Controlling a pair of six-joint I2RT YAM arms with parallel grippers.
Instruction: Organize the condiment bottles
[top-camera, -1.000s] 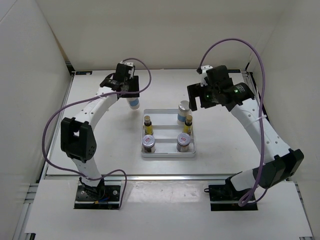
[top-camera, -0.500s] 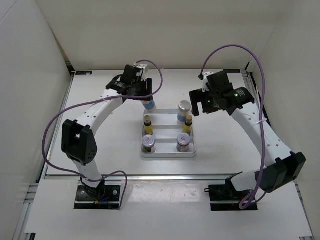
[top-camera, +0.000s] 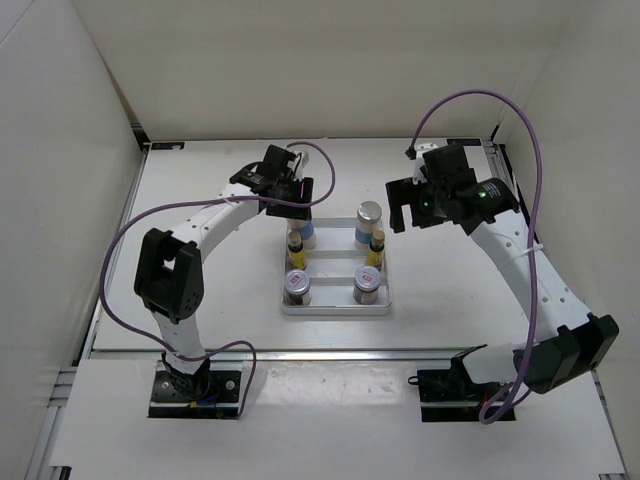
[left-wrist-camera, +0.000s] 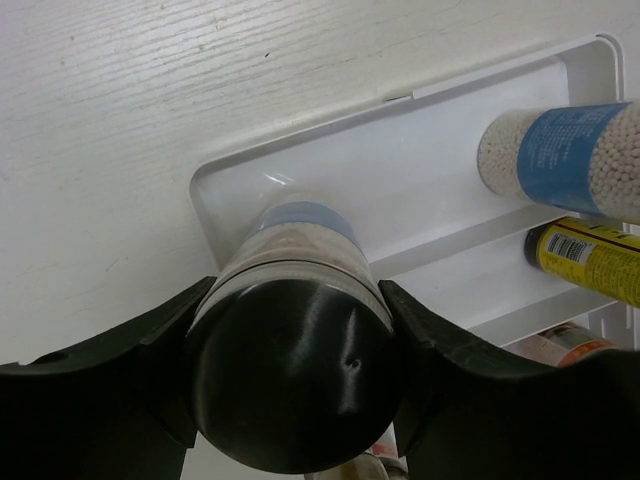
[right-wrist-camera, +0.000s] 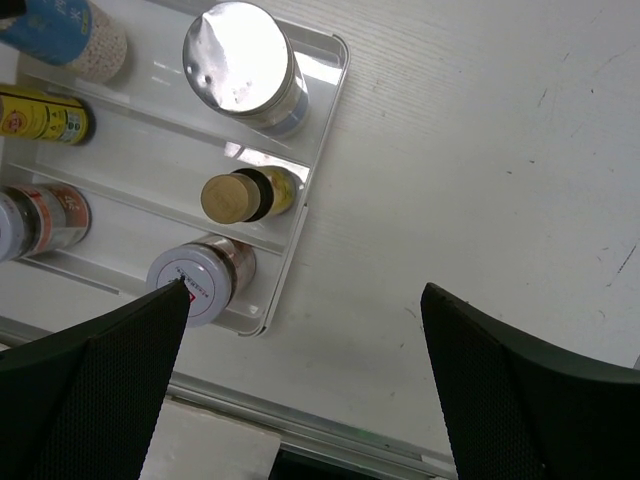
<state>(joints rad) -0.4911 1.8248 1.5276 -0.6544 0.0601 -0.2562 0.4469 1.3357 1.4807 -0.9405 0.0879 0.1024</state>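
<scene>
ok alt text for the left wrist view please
Left claw releases a tall blue-banded white bottle, its base at a corner of the white tray. Another blue-banded bottle and a yellow bottle stand in the tray.

Releasing a tall blue-banded bottle (top-camera: 303, 233) from the left gripper (top-camera: 293, 210) at the far-left corner of the white tray (top-camera: 336, 311); holding the right gripper (top-camera: 408, 212) open near a second tall bottle (top-camera: 368, 222) standing in the tray's far-right corner.

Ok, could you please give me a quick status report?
Left gripper releasing tall white bottle at tray, far-left corner. Right gripper open, empty. Nothing blocking.
</scene>
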